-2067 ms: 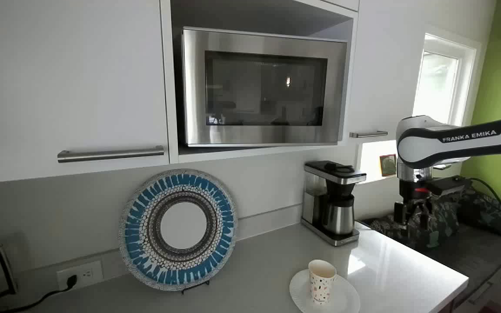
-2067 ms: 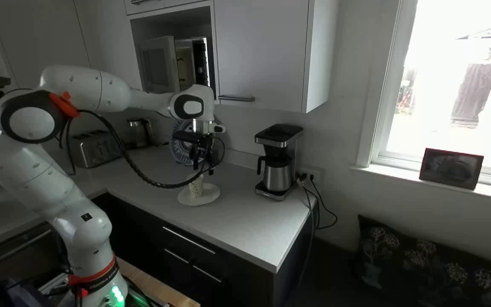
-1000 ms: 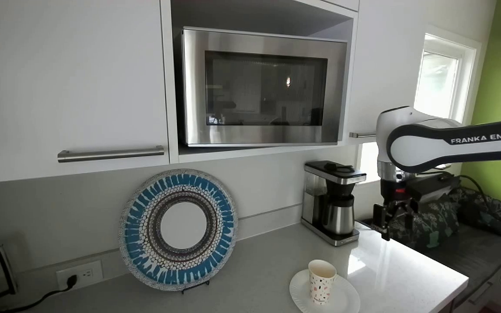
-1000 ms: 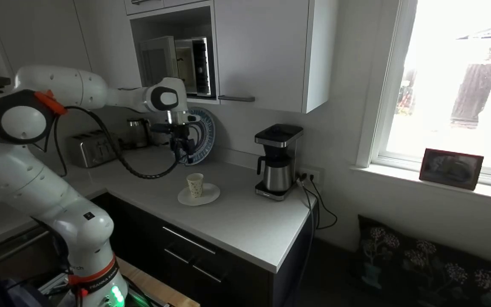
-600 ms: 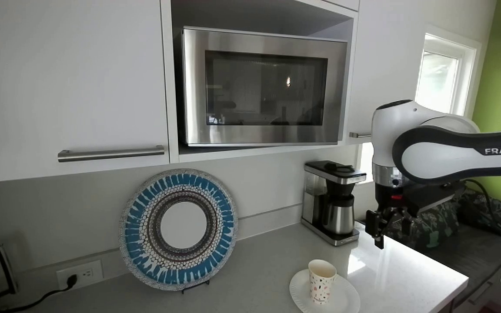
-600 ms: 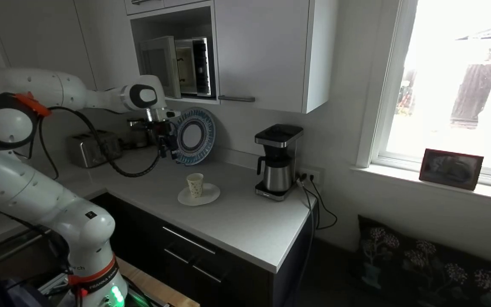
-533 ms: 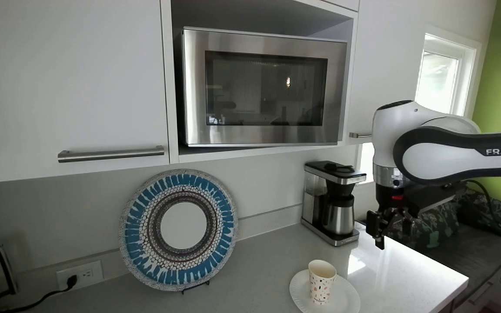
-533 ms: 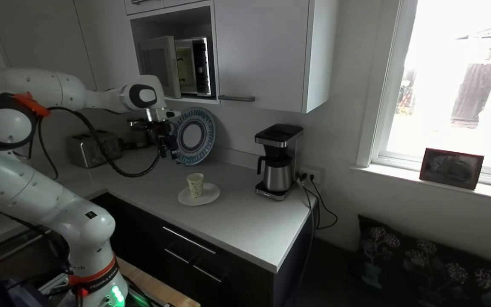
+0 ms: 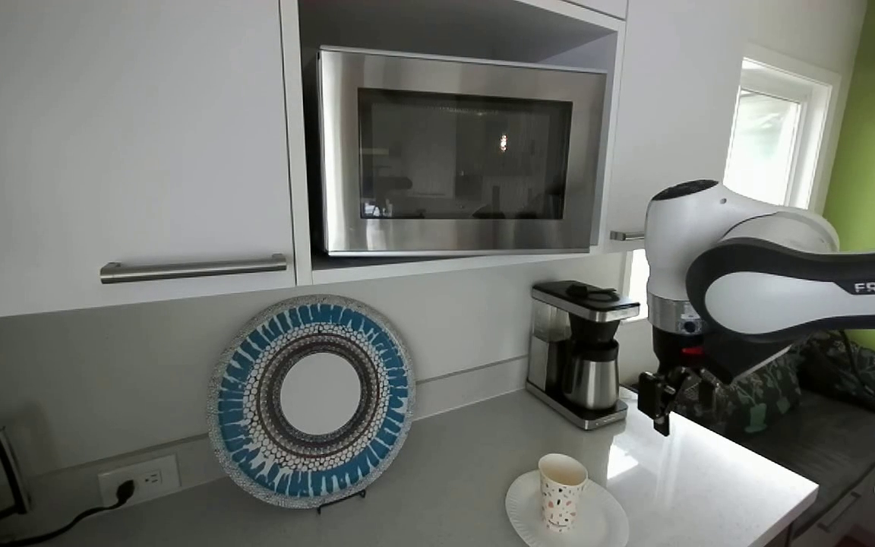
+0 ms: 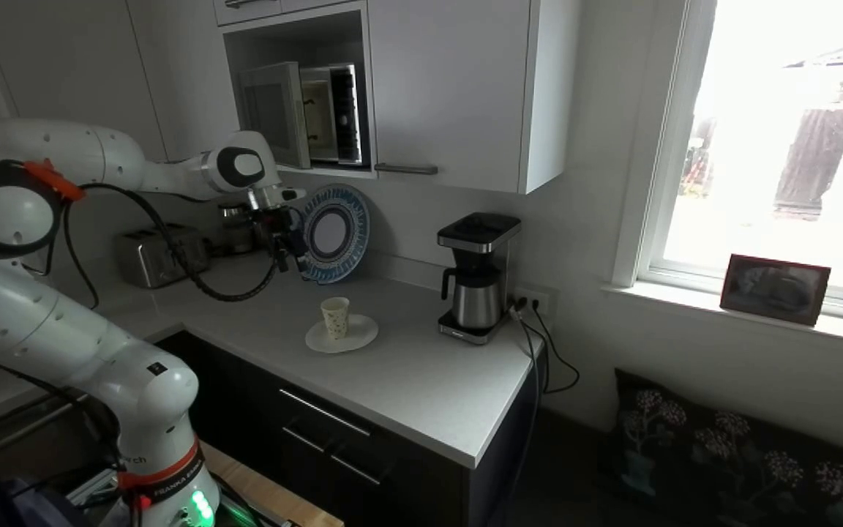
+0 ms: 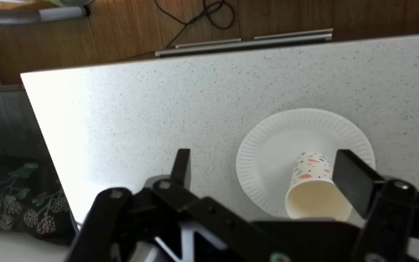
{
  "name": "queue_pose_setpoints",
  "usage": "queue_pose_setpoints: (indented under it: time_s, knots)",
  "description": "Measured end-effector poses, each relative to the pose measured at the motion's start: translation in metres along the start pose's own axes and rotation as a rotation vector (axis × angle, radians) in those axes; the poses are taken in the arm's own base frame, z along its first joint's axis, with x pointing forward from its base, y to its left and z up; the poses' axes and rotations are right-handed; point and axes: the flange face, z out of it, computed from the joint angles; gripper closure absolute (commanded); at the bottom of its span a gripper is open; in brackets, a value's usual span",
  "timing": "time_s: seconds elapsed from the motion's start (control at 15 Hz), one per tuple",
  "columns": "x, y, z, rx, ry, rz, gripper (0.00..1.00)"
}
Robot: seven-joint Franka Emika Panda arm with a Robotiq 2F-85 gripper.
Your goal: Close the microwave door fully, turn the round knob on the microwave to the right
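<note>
The steel microwave stands in a cabinet niche. Its door (image 9: 460, 237) with a dark window faces out in an exterior view. In an exterior view the door (image 10: 275, 110) stands ajar, swung out from the lit cavity (image 10: 317, 121). A dark control strip (image 10: 352, 139) lies beside the cavity. A small pale round spot on it may be the knob (image 10: 343, 119); it is too small to be sure. My gripper (image 11: 263, 149) is open and empty, fingers wide apart. It hangs pointing down above the counter, lower than the microwave and apart from it, in both exterior views (image 9: 682, 414) (image 10: 292, 265).
A speckled paper cup (image 11: 311, 165) stands on a white paper plate (image 11: 255, 160) below my gripper. A coffee maker (image 9: 582, 357) and a blue patterned plate (image 9: 384, 395) stand along the wall. A cabinet handle (image 10: 407, 169) juts out beside the niche. The counter's edge (image 10: 421, 438) runs in front.
Over two seconds my gripper has moved left in both exterior views. In the last half second the wrist tilts slightly. The microwave door has not moved.
</note>
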Motion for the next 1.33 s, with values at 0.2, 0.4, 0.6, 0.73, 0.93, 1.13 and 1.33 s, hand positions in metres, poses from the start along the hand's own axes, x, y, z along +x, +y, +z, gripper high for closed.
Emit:
queue_pose_setpoints:
  time_s: [0.2,0.4,0.6,0.73,0.93,1.13,1.33]
  knots:
    - [-0.016,-0.017,-0.038,-0.003,0.139,-0.014,0.0]
    - [-0.039,-0.036,-0.079,0.004,0.302,-0.035,0.0]
    - [-0.056,-0.056,-0.113,0.004,0.473,-0.067,0.0]
    - [-0.062,-0.07,-0.133,-0.003,0.593,-0.084,0.0]
    - [-0.067,-0.083,-0.152,-0.025,0.707,-0.113,0.0]
    - [-0.067,-0.084,-0.154,-0.031,0.714,-0.113,0.0]
    - [-0.067,-0.083,-0.154,-0.032,0.714,-0.111,0.0]
